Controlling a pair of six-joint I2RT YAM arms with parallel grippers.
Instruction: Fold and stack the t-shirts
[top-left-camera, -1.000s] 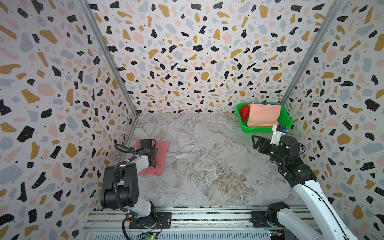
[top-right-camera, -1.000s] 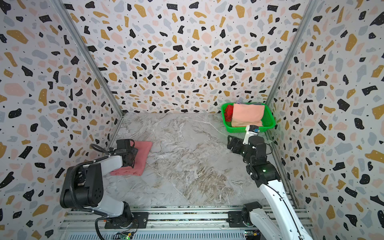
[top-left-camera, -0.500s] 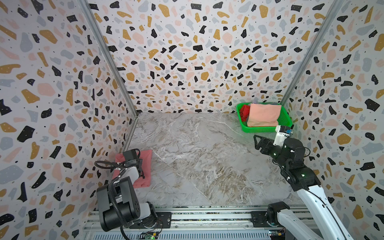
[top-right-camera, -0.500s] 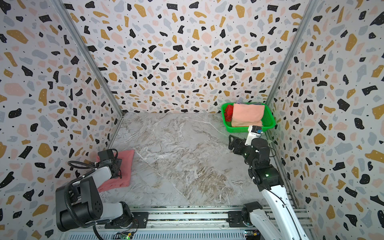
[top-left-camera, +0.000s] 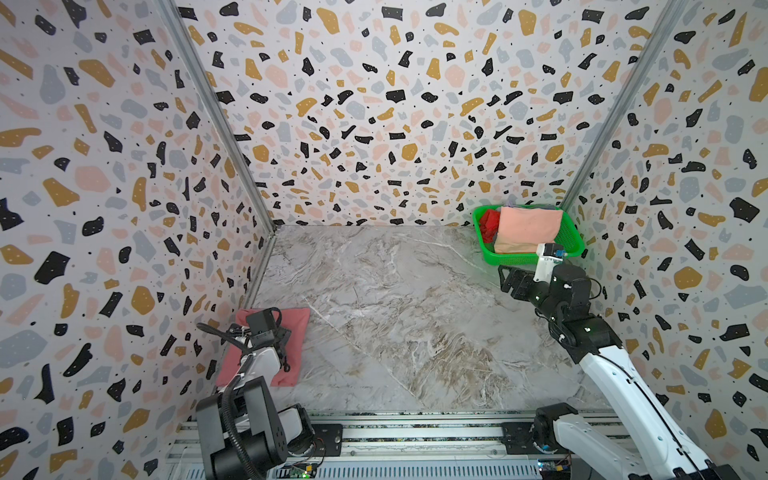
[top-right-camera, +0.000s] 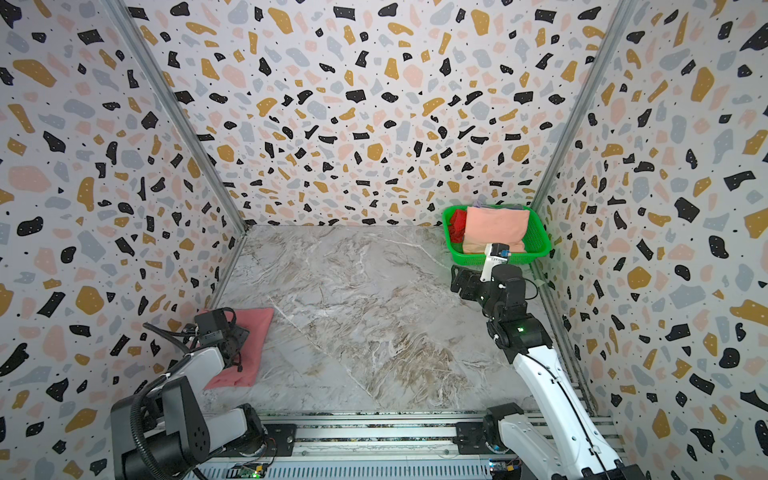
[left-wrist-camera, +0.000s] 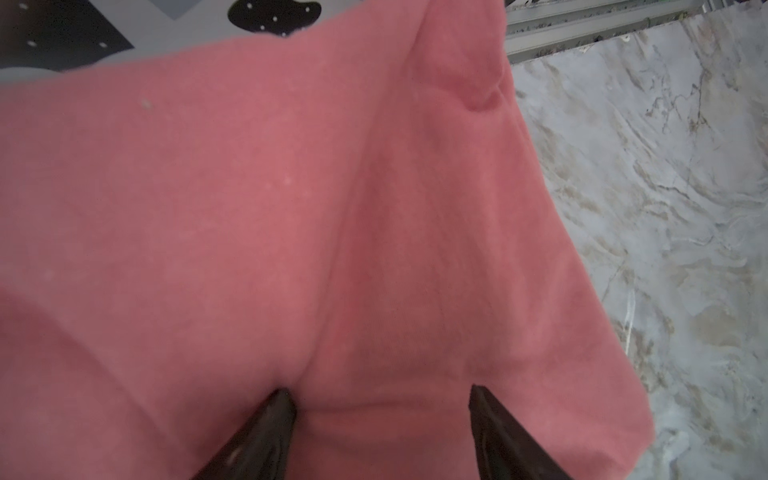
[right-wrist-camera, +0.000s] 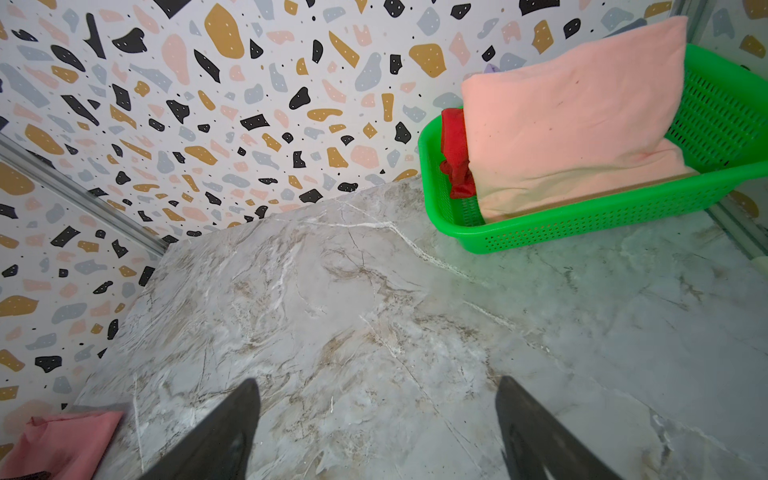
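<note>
- The green mesh basket (top-left-camera: 532, 259) (top-right-camera: 528, 257) (right-wrist-camera: 582, 220) stands on the marble counter (top-left-camera: 395, 311) in a far corner, with its back against the speckled walls.
- Inside the basket, the pale peach t-shirt (top-left-camera: 528, 228) (top-right-camera: 494, 228) (right-wrist-camera: 561, 124) lies folded and fills most of it. Its far edge leans up over the basket's back rim.
- The bright red t-shirt (top-left-camera: 488, 224) (top-right-camera: 457, 224) (right-wrist-camera: 455, 153) is bunched in the same basket. It is squeezed between the peach one and the basket's left wall.
- The dusty rose-pink t-shirt (top-left-camera: 297, 345) (top-right-camera: 257, 332) (left-wrist-camera: 249, 208) (right-wrist-camera: 62, 440) lies folded flat on the counter. It is well apart from the basket, at the corner diagonally opposite.
- The left gripper (top-left-camera: 274, 336) (left-wrist-camera: 380, 399) is down on the rose-pink t-shirt, far from the basket. Its fingers (left-wrist-camera: 282, 411) stand moderately apart and their tips press into the cloth. The cloth dimples at one tip, and no fold is pinched between them.
- The right gripper (top-left-camera: 509, 282) (top-right-camera: 461, 282) (right-wrist-camera: 376, 395) hangs over bare counter just in front of the basket, near its front-left corner. Its fingers (right-wrist-camera: 224, 428) are spread wide and hold nothing.
</note>
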